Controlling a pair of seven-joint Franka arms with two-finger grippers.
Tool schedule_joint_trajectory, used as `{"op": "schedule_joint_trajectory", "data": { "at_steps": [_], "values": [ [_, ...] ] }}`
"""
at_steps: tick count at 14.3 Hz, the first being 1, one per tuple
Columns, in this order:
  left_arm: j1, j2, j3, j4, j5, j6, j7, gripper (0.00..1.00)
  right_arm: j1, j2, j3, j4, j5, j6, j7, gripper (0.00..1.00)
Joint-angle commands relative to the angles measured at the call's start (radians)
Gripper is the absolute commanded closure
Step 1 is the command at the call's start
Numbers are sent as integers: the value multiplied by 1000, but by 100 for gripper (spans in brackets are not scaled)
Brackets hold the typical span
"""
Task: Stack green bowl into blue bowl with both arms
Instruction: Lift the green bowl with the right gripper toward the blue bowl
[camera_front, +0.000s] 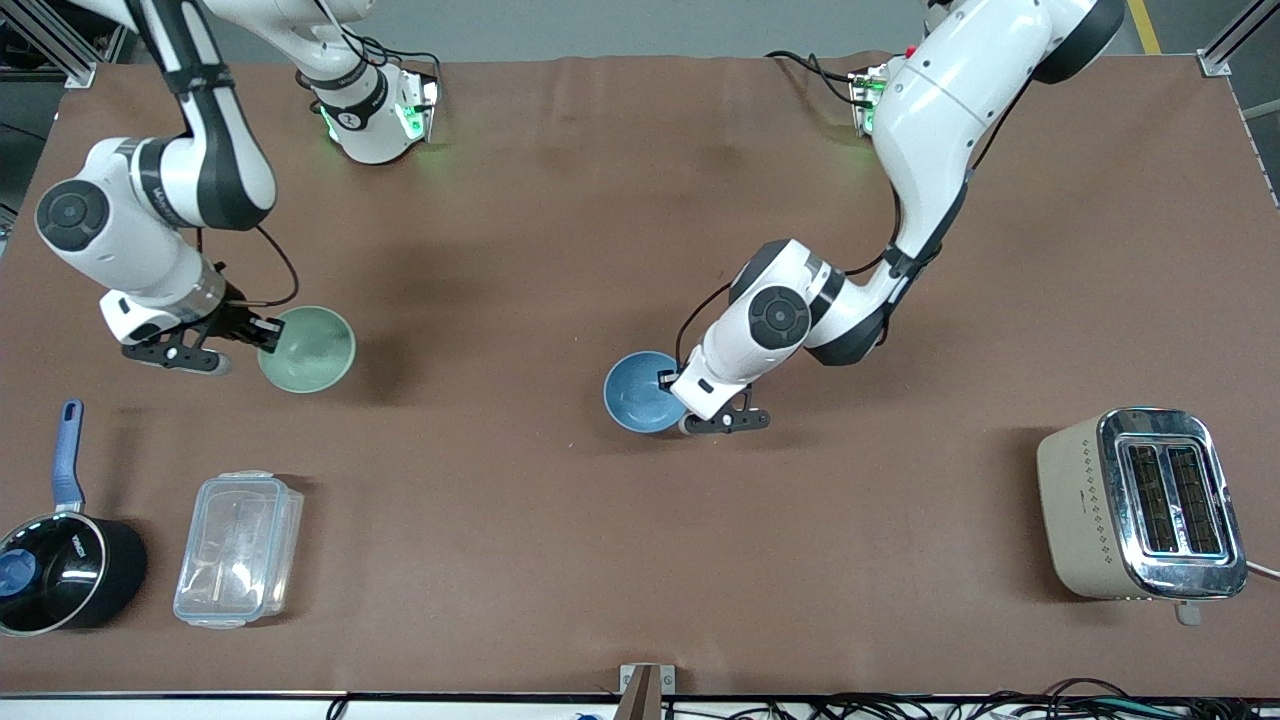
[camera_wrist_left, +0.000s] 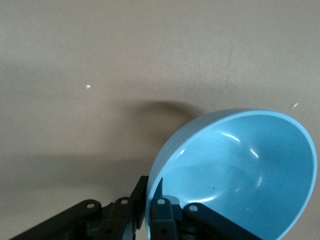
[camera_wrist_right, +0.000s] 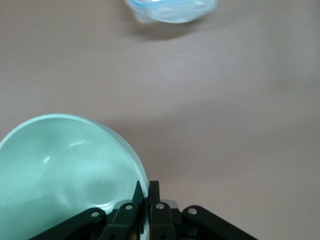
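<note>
The green bowl (camera_front: 308, 348) hangs tilted well above the table toward the right arm's end. My right gripper (camera_front: 262, 332) is shut on its rim, one finger inside and one outside; the right wrist view shows the bowl (camera_wrist_right: 60, 170) and the gripper (camera_wrist_right: 148, 192) pinching it. The blue bowl (camera_front: 640, 392) is near the table's middle, tilted. My left gripper (camera_front: 672, 385) is shut on its rim; the left wrist view shows the bowl (camera_wrist_left: 240, 170) and the gripper (camera_wrist_left: 150, 192) clamping its edge.
A clear plastic lidded box (camera_front: 238, 549) and a black saucepan with a blue handle (camera_front: 60, 560) sit near the front camera at the right arm's end. A beige toaster (camera_front: 1145, 505) stands at the left arm's end. The box also shows in the right wrist view (camera_wrist_right: 172, 10).
</note>
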Motion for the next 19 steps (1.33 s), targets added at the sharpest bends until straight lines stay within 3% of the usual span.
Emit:
{"op": "schedule_joint_trajectory", "data": {
  "at_steps": [1,3,4,6,9,14,16,19],
  "values": [
    [-33,39,12,29,20,34,-14,99,125,6,-6,82,4,-63,160,99],
    [-33,53,12,31,20,45,-15,94,216,22,-6,122,5,-86,261,99],
    [-31,53,12,31,19,49,-14,79,257,37,-6,151,7,-94,324,99],
    [-16,29,13,32,24,43,-12,0,346,86,-6,220,30,-109,443,99],
    [39,-80,29,57,43,-62,-8,0,461,179,-7,292,33,-103,626,99],
    [174,-243,46,189,175,-445,38,0,583,353,-6,453,35,-98,844,99],
    [242,-329,46,190,212,-492,66,0,624,429,-7,533,35,-98,916,99],
    [374,-436,33,192,200,-576,288,0,660,494,-6,587,77,-95,967,99]
  ]
}}
